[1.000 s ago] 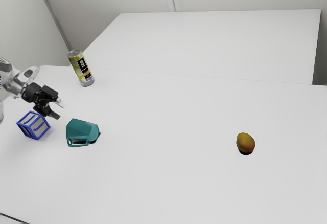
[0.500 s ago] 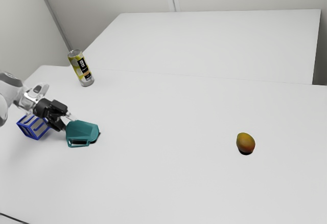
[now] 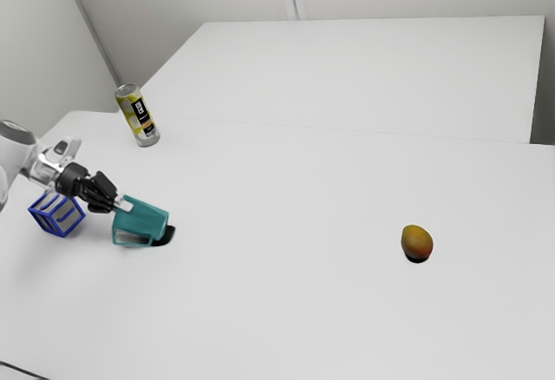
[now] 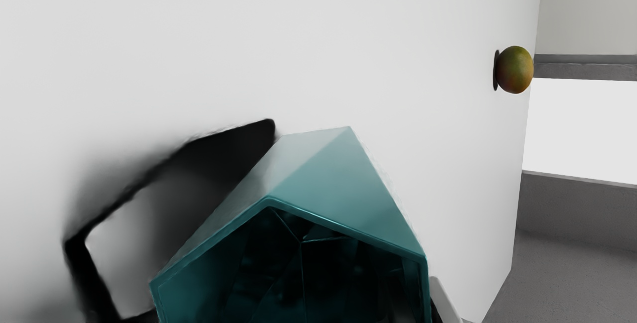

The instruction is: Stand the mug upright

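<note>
Gripping the tilted teal mug (image 3: 143, 219) between jaws, yellow-and-silver can (image 3: 136, 114) well apart, its label's print illegible

The tool (image 3: 124, 205) grips the teal mug (image 3: 144, 219) near a blue-edged block (image 3: 59, 216), a can (image 3: 139, 118) and mango (image 3: 416, 242) farther off.

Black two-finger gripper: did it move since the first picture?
Yes: against the blue-edged white cube, the gripper is farther toward the exterior view's right.
</note>
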Robot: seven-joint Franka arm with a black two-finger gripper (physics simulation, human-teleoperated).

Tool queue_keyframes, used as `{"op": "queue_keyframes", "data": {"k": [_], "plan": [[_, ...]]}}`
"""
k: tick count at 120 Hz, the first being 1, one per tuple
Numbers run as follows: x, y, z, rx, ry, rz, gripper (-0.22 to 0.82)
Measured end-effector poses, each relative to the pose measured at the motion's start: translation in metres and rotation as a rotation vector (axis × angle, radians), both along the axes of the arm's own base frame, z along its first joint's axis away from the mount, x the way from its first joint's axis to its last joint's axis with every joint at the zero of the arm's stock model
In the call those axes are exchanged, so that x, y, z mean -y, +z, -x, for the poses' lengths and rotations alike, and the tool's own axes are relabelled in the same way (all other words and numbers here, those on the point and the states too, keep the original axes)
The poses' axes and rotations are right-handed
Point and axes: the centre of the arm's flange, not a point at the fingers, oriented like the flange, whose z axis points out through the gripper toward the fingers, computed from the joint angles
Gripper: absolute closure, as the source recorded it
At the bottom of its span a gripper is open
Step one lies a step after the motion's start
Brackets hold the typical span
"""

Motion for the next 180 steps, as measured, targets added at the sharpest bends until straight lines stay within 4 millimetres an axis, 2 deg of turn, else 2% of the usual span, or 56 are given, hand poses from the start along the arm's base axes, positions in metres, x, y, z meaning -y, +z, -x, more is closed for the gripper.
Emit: {"op": "queue_keyframes", "data": {"k": [12, 20, 31, 45, 61, 72, 92, 113, 145, 163, 180], "plan": [[0.009, 0.019, 0.004, 0.025, -0.006, -0.002, 0.76], [0.025, 0.036, -0.003, 0.05, -0.037, -0.009, 0.77], [0.068, 0.072, -0.022, 0.088, -0.132, -0.061, 0.78], [0.137, 0.118, -0.044, 0.115, -0.292, -0.213, 0.78], [0.2, 0.146, -0.062, 0.119, -0.429, -0.451, 0.79], [0.221, 0.152, -0.071, 0.116, -0.459, -0.6, 0.79], [0.239, 0.149, -0.083, 0.108, -0.444, -0.788, 0.79], [0.267, 0.115, -0.075, 0.096, -0.44, -0.911, 0.79], [0.272, 0.068, -0.071, 0.088, -0.37, -0.996, 0.79], [0.274, 0.055, -0.071, 0.081, -0.326, -1.007, 0.78], [0.275, 0.054, -0.073, 0.084, -0.285, -1.007, 0.48]]}}
